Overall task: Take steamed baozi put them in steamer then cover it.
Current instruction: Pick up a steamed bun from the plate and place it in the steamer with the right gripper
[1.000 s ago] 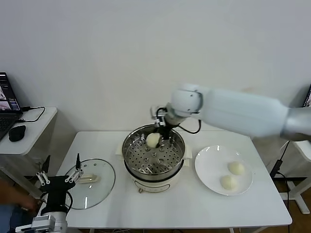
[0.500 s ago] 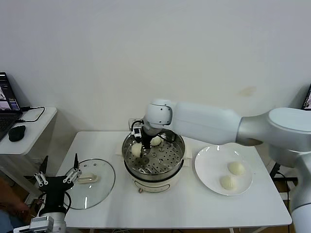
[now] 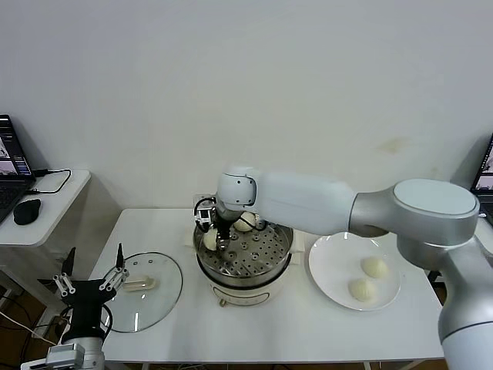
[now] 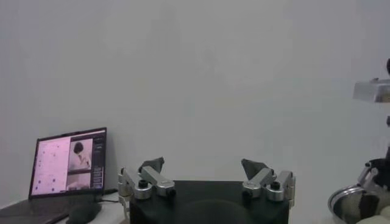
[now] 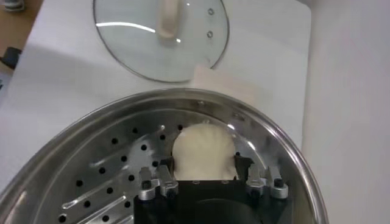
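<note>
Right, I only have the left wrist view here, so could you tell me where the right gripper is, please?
Observer: The right gripper is down in the steamer, closed on the held baozi near its left wall.
Operator: Is anything else in there?
Observer: A second baozi lies by the back rim.
Operator: And what is left to move?
Observer: Two remaining baozi sit on the white plate.

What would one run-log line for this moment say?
right end effector: setting baozi in steamer | left end effector: idle, open | cover: on table
</note>
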### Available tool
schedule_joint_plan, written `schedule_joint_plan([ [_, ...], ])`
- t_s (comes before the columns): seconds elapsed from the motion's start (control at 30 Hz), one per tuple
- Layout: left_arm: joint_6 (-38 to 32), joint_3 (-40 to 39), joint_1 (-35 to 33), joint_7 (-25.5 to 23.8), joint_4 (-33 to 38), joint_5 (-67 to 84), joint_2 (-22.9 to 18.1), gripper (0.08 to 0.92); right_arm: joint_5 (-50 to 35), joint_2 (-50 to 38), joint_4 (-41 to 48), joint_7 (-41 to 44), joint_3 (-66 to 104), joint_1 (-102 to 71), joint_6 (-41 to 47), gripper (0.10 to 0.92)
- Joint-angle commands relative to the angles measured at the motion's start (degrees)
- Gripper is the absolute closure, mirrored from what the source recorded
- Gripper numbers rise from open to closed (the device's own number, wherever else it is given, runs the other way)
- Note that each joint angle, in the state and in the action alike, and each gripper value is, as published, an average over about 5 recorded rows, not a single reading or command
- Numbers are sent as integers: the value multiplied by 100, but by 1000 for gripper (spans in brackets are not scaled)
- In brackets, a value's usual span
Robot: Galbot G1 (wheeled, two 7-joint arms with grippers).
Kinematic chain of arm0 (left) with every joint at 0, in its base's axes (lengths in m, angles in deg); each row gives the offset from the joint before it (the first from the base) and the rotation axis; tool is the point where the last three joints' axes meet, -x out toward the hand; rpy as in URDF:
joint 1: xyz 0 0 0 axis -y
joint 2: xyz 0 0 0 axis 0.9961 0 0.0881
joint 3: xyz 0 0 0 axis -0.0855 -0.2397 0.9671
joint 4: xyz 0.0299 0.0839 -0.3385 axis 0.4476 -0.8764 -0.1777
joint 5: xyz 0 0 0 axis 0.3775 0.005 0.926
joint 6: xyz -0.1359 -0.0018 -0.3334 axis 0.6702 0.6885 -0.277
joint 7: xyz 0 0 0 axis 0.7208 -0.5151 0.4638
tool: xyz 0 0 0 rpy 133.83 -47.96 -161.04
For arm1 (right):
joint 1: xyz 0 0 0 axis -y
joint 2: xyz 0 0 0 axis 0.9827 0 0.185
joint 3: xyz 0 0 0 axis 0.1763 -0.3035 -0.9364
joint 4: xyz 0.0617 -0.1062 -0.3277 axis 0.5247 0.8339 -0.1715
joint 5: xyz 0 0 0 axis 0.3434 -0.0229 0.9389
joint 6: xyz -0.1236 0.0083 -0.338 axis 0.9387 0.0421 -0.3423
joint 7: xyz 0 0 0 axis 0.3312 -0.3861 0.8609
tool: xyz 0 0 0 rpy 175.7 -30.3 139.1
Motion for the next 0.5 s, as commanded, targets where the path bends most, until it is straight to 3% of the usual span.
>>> schedule_joint_plan([
  [0.03,-1,-1,1,-1,0,-7,0,177,-29,-18,6,-41,19,0,144,388],
  [0.27,6,-2,1,-3,20,-6,5,177,-372,-828,-812,145,-22,743,227,226],
  [0.5,33,-4,10,-10,68,1,63,177,-840,-2483,-2142,542,-381,1987,200,203],
])
